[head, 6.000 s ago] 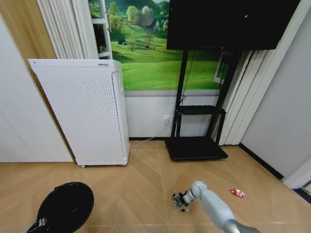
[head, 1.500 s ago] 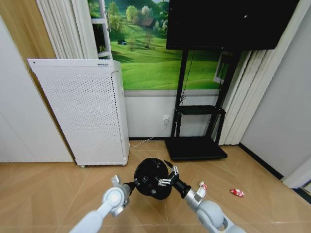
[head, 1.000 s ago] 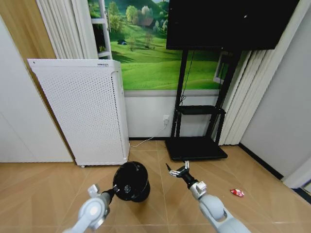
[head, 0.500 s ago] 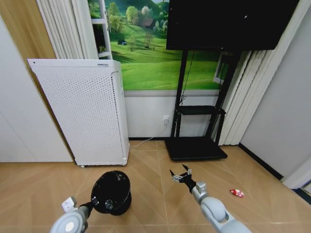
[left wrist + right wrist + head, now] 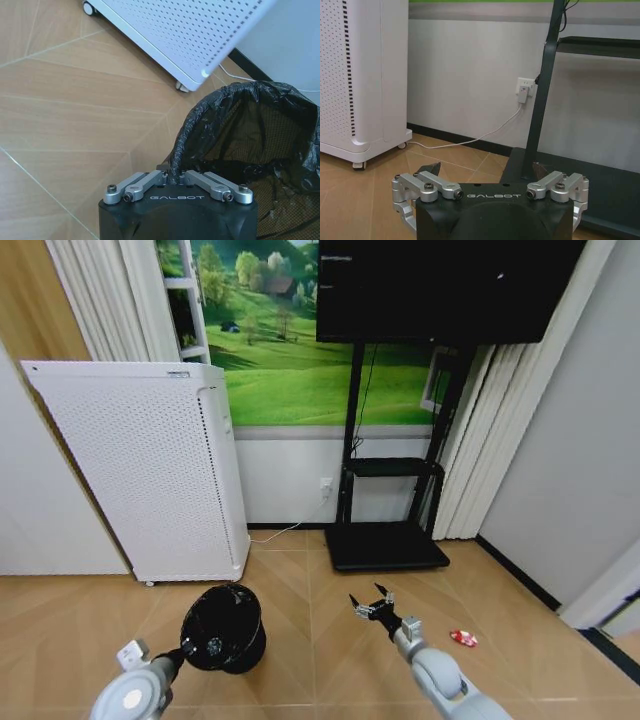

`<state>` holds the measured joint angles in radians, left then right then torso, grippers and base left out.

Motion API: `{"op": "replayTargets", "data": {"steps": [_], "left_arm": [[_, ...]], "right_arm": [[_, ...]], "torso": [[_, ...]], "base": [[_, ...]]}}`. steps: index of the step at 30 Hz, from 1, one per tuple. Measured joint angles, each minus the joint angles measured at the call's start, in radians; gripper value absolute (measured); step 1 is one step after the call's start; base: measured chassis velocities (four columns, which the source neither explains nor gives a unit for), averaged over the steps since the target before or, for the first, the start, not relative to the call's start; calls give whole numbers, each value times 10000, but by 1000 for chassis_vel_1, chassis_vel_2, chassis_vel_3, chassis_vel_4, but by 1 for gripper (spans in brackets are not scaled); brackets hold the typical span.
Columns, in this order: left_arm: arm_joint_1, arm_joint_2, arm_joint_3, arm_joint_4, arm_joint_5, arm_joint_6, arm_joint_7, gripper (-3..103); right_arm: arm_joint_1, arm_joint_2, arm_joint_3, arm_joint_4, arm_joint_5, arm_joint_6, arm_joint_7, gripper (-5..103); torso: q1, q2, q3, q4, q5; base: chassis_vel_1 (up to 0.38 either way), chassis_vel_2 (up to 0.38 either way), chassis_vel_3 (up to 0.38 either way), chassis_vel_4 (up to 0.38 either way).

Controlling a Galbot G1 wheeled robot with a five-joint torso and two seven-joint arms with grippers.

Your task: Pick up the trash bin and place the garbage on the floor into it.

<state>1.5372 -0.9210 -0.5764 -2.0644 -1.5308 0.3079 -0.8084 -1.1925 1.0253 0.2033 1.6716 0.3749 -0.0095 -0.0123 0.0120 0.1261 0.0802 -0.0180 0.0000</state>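
Pinching the trash bin (image 5: pixel 223 626) rim with left gripper (image 5: pixel 174 176); right gripper (image 5: pixel 371 604) spread wide above floor, near red-and-white garbage (image 5: pixel 462 638).

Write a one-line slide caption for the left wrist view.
Left gripper shut on the liner-wrapped rim of the black trash bin, beside the white perforated appliance.

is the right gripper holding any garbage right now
No: in the right wrist view the right gripper has its fingers spread with nothing between them, and in the head view a red-and-white wrapper lies on the floor.
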Motion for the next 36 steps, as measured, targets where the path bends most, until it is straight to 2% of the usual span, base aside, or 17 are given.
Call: {"op": "replayTargets", "data": {"steps": [5, 9, 12, 13, 14, 17, 24, 28, 30, 34, 36], "left_arm": [[7, 33, -118, 39, -11, -2, 30, 2], [57, 38, -237, 15, -37, 0, 45, 2], [88, 36, -294, 16, -48, 0, 48, 2], [104, 28, -349, 13, -49, -2, 48, 2], [104, 28, -349, 13, -49, -2, 48, 2], [156, -22, -389, 12, -50, -6, 49, 2], [313, -88, -889, 199, -10, 39, 153, 2], [584, -79, -1630, 392, 34, 153, 406, 2], [656, -81, -1761, 394, 42, 160, 453, 2], [1042, -184, -2215, 375, 87, 198, 646, 2], [1342, -299, -2464, 321, 218, 241, 852, 2]], "right_arm": [[439, 276, -383, -282, 64, -131, 300, 100], [709, 452, -659, -484, 231, -307, 527, 100], [788, 481, -740, -571, 237, -320, 601, 100], [830, 522, -777, -625, 222, -272, 643, 100], [830, 522, -777, -625, 222, -272, 643, 100], [830, 582, -769, -709, 168, 62, 713, 100], [693, 566, -599, -730, 57, 309, 731, 100], [798, 484, -610, -824, 87, -425, 737, 100], [885, 500, -680, -959, 107, -488, 737, 100], [1693, 841, -1215, -2165, 174, -590, 803, 100], [2307, 1169, -1653, -3168, -192, -772, 783, 100]], "torso": [[0, 0, 0, 1, -6], [0, 0, -1, -3, 7], [0, 0, 0, -5, -11], [0, 0, 0, -1, 13], [0, 0, 0, -1, 13], [0, -1, 0, -2, -8], [-1, 0, -1, 2, -2], [-1, 0, -1, -2, -2], [-1, 0, -1, -1, 0], [-1, 0, -1, -2, 0], [-1, 0, -1, 3, 3]], "base": [[-314, -290, 304, 293], [-325, -309, 291, 311], [-253, -254, 238, 229], [-165, -141, 115, 134], [-165, -141, 115, 134], [-44, -55, 53, 27], [61, 50, -43, -55], [0, 0, 0, 0], [0, 0, 0, 0], [0, 0, 0, 0], [0, 0, 0, 0]]}}
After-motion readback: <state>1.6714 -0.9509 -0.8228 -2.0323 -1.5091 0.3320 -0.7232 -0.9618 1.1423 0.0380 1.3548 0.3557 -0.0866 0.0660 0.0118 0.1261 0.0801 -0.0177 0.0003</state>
